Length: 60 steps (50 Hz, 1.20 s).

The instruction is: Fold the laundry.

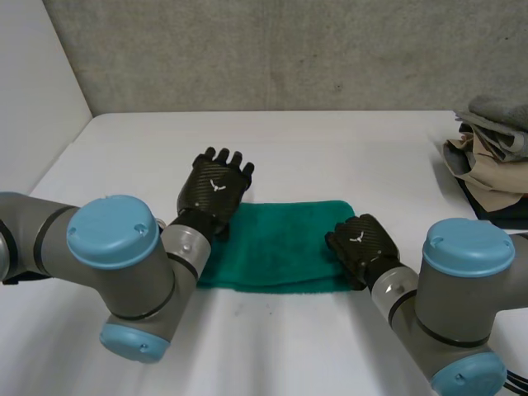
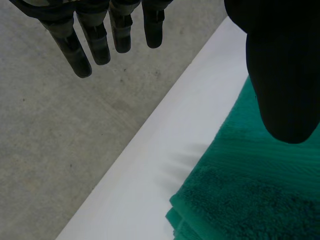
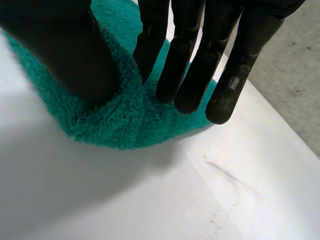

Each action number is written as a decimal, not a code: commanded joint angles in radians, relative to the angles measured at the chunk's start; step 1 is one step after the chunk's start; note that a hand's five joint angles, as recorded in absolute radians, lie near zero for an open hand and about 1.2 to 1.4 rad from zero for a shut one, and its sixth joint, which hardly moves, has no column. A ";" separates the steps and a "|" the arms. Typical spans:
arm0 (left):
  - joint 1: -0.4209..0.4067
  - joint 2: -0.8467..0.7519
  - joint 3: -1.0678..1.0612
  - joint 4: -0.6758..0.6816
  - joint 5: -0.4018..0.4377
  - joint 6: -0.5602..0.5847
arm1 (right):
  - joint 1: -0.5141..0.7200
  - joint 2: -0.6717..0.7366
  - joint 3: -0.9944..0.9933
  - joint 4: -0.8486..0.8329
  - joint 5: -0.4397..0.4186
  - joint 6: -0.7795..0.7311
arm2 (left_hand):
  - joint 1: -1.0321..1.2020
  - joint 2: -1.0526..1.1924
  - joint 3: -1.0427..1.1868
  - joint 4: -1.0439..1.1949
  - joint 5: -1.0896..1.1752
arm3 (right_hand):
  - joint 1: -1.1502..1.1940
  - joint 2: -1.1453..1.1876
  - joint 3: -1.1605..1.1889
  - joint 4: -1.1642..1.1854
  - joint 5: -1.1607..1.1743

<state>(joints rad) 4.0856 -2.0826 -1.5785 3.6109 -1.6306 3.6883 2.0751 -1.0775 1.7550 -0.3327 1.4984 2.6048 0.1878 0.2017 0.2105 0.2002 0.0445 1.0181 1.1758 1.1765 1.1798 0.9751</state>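
A green towel [image 1: 276, 243], folded into a long band, lies in the middle of the white table [image 1: 272, 157]. My left hand [image 1: 216, 186] hovers over the towel's left end with straight fingers [image 2: 90, 42], holding nothing; the towel's corner [image 2: 240, 200] lies below its thumb. My right hand [image 1: 359, 247] is at the towel's right near corner. Its thumb [image 3: 75, 55] and fingers [image 3: 192, 70] pinch a raised bunch of the towel [image 3: 125, 120] between them.
A pile of grey and beige laundry [image 1: 493, 148] sits at the table's right edge. A grey wall [image 1: 272, 49] runs along the table's far edge. Bare tabletop lies in front of the towel and behind it.
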 commanded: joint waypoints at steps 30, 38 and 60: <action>0.148 0.180 -0.095 -0.055 -0.015 -0.243 | 0.330 0.047 -0.080 -0.157 -0.084 -0.397 | 0.008 -0.006 -0.015 -0.004 -0.023 | -0.844 -1.001 -1.002 -1.005 -0.975; 0.058 0.173 -0.012 -0.058 -0.050 -0.281 | 0.142 -0.191 -0.058 -0.077 -0.078 0.214 | 0.052 0.038 0.029 0.040 0.021 | -0.844 -1.001 -1.002 -1.005 -0.975; -0.197 -0.162 0.227 -0.242 -0.291 -0.274 | 0.006 0.040 -0.364 0.388 -0.095 0.327 | 0.172 0.159 0.150 0.160 0.141 | -0.844 -1.001 -1.002 -1.005 -0.975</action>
<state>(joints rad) 3.8932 -2.1382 -1.3803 3.4454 -1.8186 3.3856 2.0558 -1.1505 1.4557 0.0618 1.4161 2.9567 0.2964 0.3024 0.3007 0.3039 0.1329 0.2115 0.2231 0.2128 0.2339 0.0650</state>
